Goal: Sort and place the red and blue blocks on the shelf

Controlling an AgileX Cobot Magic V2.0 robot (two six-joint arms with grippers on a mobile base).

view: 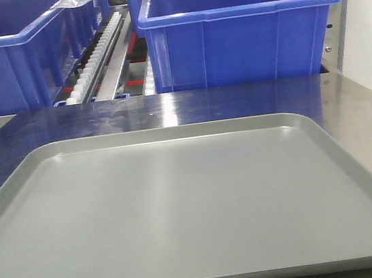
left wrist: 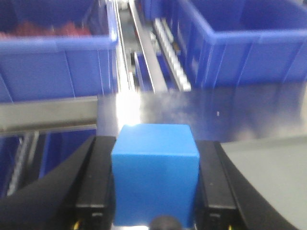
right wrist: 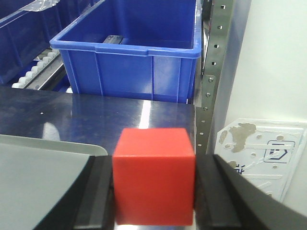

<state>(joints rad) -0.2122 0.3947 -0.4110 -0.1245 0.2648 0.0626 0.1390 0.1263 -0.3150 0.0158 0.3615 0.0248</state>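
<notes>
while neither block sits on the shelf (view: 108, 60) yet, both are grasped: the left gripper (left wrist: 156, 158) is closed on the blue block (left wrist: 156, 177), the right gripper (right wrist: 154, 163) on the red block (right wrist: 153, 191), near the tray (right wrist: 48, 143); the blue bins (right wrist: 129, 62) stand far ahead. placing remains.

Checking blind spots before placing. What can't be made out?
Left wrist view: reddish bin contents, blurred.
Right wrist view: dark item inside bin, too small.
Wrist views: blue block, red block undersides, cut by bottom edge.
Front view: both blocks out of frame.
</notes>
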